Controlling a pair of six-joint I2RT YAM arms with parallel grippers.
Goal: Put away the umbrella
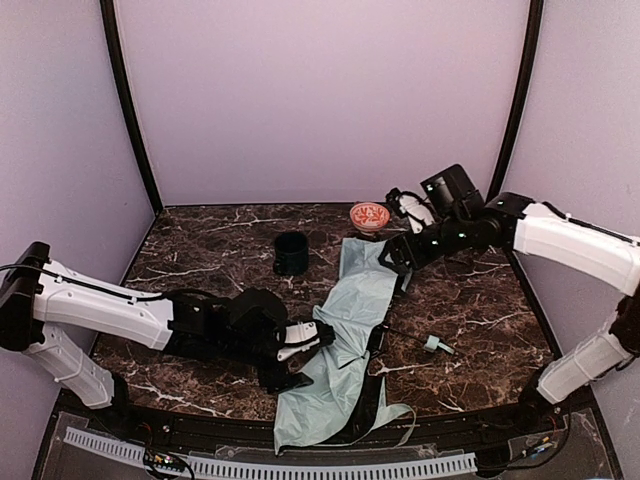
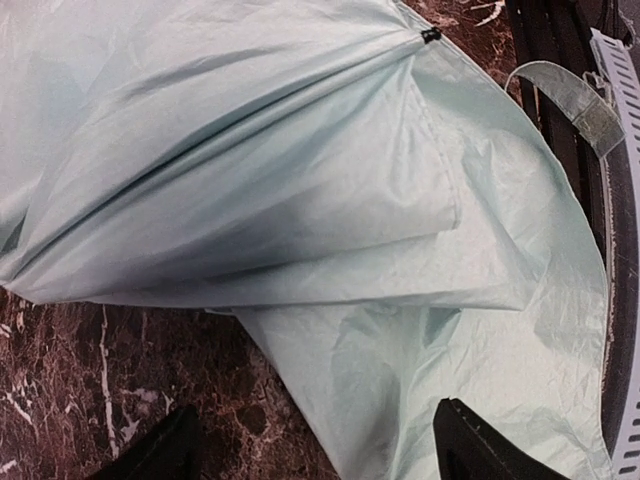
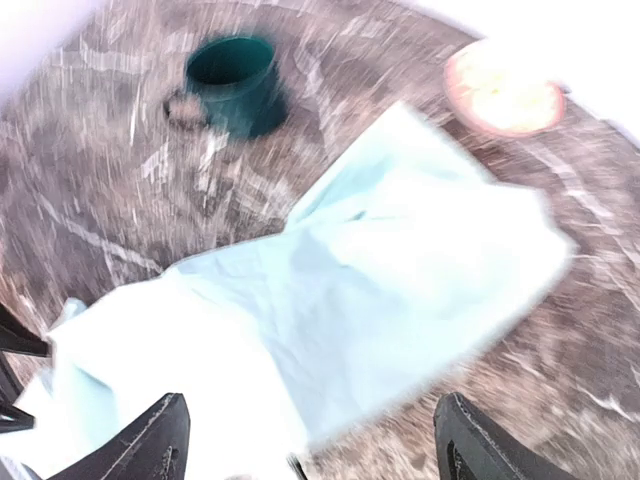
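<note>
The umbrella [image 1: 350,320] lies collapsed and loosely spread on the marble table, a long band of pale mint-green fabric with black lining showing at its near right edge. Its thin black shaft ends in a small mint handle [image 1: 437,345] to the right. My left gripper [image 1: 305,358] sits low at the fabric's left edge. In the left wrist view the left gripper [image 2: 315,450] is open over the fabric [image 2: 300,180], gripping nothing, with the strap [image 2: 575,95] at top right. My right gripper [image 1: 393,262] hovers over the far end. The blurred right wrist view shows the right gripper [image 3: 315,450] open above the fabric [image 3: 400,270].
A dark green mug [image 1: 291,252] stands behind the umbrella on the left, also in the right wrist view as the mug [image 3: 235,80]. A small red bowl [image 1: 369,216] sits near the back wall, beside my right wrist. A white slotted rail [image 1: 300,465] runs along the near edge.
</note>
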